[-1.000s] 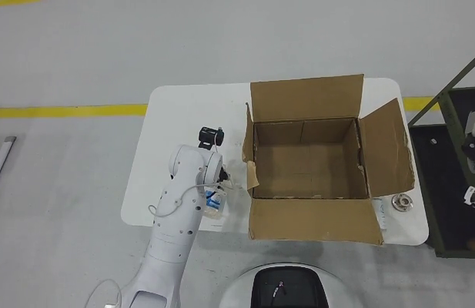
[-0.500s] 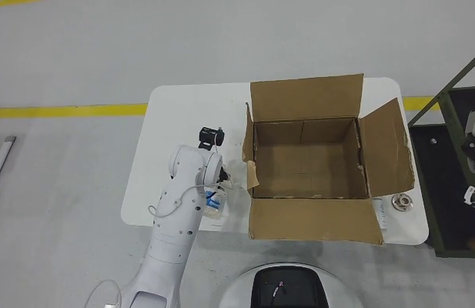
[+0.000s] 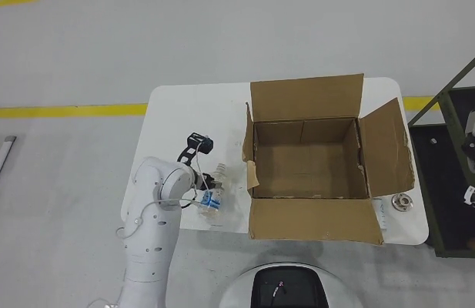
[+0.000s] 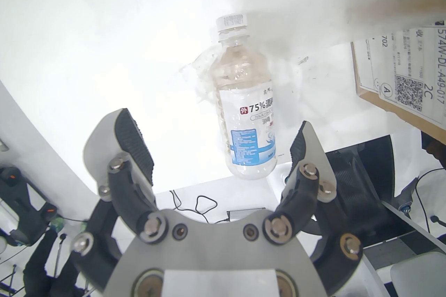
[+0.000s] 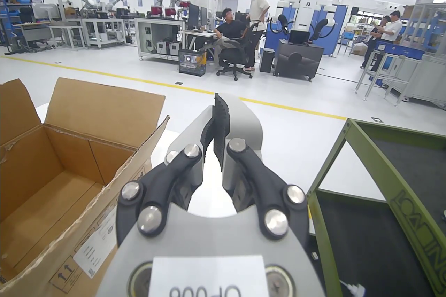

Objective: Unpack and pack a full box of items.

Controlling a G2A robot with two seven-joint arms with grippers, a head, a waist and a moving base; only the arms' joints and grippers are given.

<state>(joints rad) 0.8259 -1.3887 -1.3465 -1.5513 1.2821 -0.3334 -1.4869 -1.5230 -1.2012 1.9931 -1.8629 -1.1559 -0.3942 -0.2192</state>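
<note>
- One clear plastic bottle [image 4: 245,124], fitted with a white cap and wrapped in a blue-and-white label, is laid on its side on the white table [image 3: 183,115].
- The bottle is placed near the table's front edge, just to the left of the cardboard box [image 3: 310,173] and apart from it.
- The bottle's cap is pointed toward the far side of the table, and its base is turned toward the left gripper [image 4: 215,123].
- The left gripper is held over the table's front-left part, close above the bottle's base end.
- The left gripper's fingers are spread wide and nothing is grasped by them. The bottle's base is framed between the two black ribbed pads [image 4: 136,145], and no contact with either pad can be made out.
- The box is stood open on the right half of the table, with its four flaps folded outward and its bare brown floor exposed.
- The right gripper [image 5: 217,103] is held beside the box's right flap, with a green cart [image 5: 411,215] seen on its other side.
- The right gripper's fingers are clenched, one ribbed pad pressed flat against the other.
- A small round metal piece [image 3: 403,202] is set on the table just beside the box's front right corner.
</note>
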